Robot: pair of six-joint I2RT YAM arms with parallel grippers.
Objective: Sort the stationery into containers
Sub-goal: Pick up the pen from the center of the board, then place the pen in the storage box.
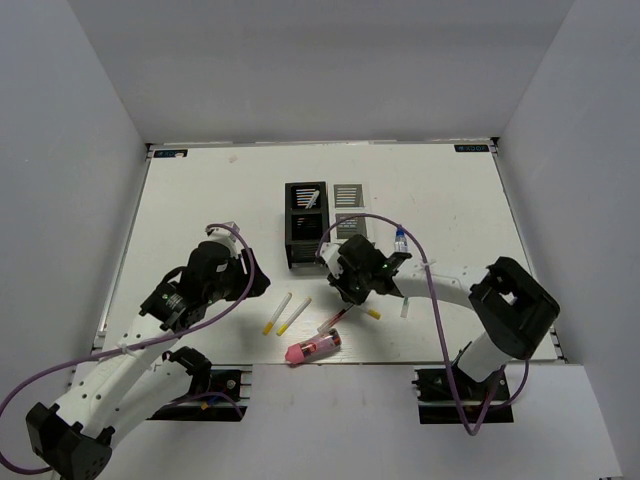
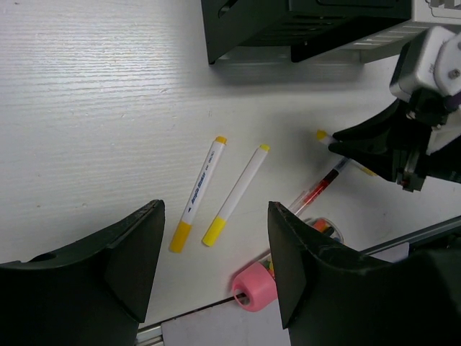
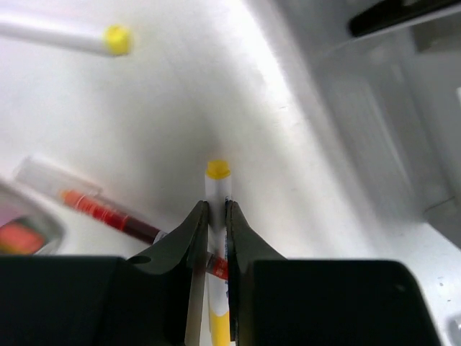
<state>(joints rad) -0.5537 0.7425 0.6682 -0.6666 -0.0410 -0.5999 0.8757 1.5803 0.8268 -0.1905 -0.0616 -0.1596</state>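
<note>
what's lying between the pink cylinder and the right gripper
The red pen lies between the pink cylinder and the right gripper, which pinches a yellow-tipped marker. The left wrist view shows it best.

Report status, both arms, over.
Left gripper open, empty, above two loose markers. Right gripper shut on yellow-tipped marker. Red pen close beside the jaws.

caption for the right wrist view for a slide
Right gripper pinching a yellow-tipped white marker that crosses a red pen
</note>
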